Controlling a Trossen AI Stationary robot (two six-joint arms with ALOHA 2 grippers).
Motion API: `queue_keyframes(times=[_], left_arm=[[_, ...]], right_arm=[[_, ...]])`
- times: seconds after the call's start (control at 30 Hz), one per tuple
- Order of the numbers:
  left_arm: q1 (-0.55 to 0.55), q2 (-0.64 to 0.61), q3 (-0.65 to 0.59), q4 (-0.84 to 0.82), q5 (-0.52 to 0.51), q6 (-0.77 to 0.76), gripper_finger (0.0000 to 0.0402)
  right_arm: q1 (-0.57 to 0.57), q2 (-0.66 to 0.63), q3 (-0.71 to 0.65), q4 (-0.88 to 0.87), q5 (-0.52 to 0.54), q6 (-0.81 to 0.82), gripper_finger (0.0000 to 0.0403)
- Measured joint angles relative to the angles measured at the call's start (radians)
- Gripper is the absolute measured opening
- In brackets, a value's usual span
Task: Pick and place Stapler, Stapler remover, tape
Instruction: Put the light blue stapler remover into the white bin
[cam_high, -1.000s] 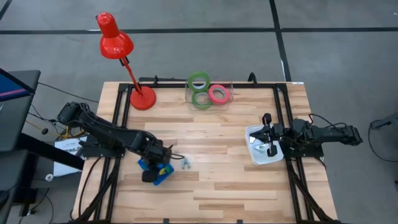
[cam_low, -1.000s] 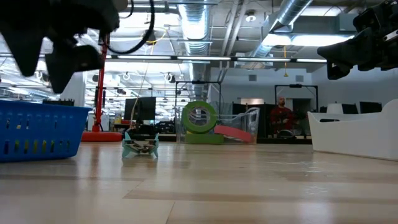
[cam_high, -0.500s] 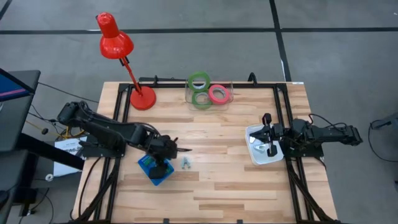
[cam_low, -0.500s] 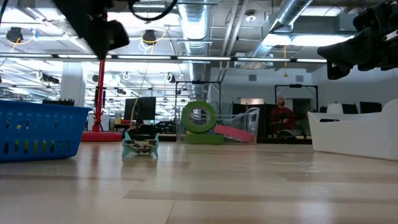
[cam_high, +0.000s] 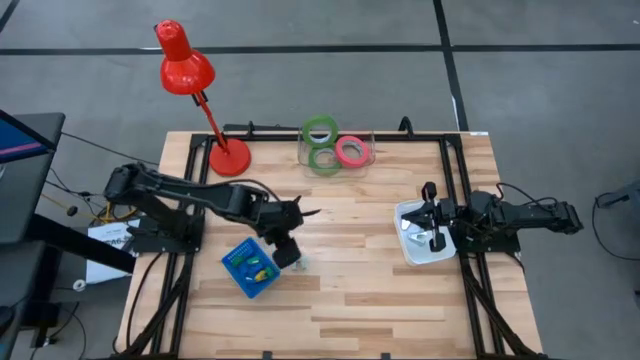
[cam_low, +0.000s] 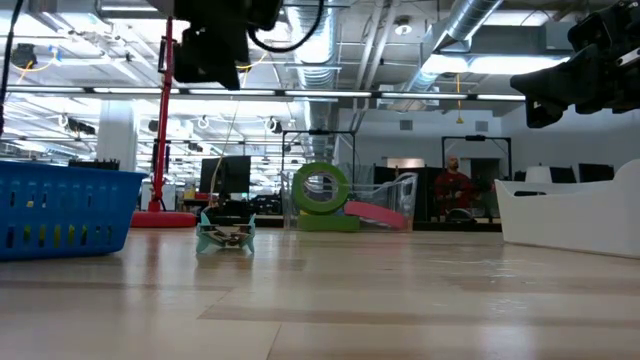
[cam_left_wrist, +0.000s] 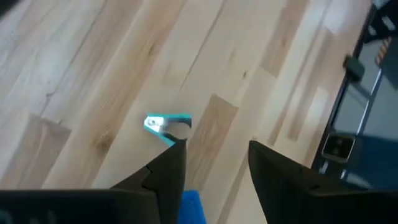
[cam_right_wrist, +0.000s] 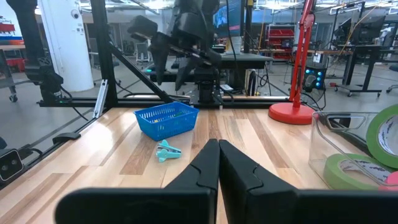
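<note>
The teal stapler remover (cam_left_wrist: 166, 122) lies on the wood table (cam_high: 350, 290), just right of the blue basket (cam_high: 250, 268), which holds small green and yellow pieces. I cannot make out a stapler. My left gripper (cam_left_wrist: 214, 158) hangs open and empty above the remover (cam_low: 226, 232), slanting down. Two green tape rings (cam_high: 320, 130) (cam_high: 323, 160) and a pink one (cam_high: 351, 151) sit in a clear container at the far edge. My right gripper (cam_right_wrist: 217, 163) is shut and level over the white tray (cam_high: 412, 250).
A red desk lamp (cam_high: 228, 157) stands at the far left. The basket (cam_right_wrist: 166, 119) sits left of centre and the white tray (cam_low: 570, 215) at the right. A person (cam_low: 452, 190) stands in the room beyond the table.
My left gripper has risen from just over the blue basket and swung toward the table's far-right, rolling about its own axis. The basket, covered by the arm before, now shows in full. The stapler remover has not moved.
</note>
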Motion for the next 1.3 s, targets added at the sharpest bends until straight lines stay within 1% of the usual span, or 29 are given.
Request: queue_keyframes(times=[0.13,0.43,0.57,0.67,0.83,1.13,1.3], left_arm=[[0.014,0.052,0.044,0.000,0.000,-0.078,0.0157],[0.026,0.154,0.150,0.004,0.000,-0.327,0.0149],[0.019,0.197,0.167,0.003,0.000,-0.376,0.0147],[0.006,0.227,0.167,0.003,-0.004,-0.480,0.0148],[-0.015,0.284,0.167,0.005,-0.005,-0.576,0.0148],[-0.025,0.363,0.167,0.017,-0.005,-0.624,0.0148],[-0.026,0.366,0.145,0.013,-0.007,-0.615,0.0148]], right_arm=[[0.000,0.000,0.000,0.000,0.000,0.000,0.0000],[0.000,0.000,0.000,0.000,0.000,0.000,0.0000],[0.000,0.000,0.000,0.000,0.000,0.000,0.0000],[0.000,0.000,0.000,0.000,0.000,0.000,0.0000],[0.000,0.000,0.000,0.000,0.000,0.000,0.0000],[0.000,0.000,0.000,0.000,0.000,0.000,0.0000],[0.000,0.000,0.000,0.000,0.000,0.000,0.0000]])
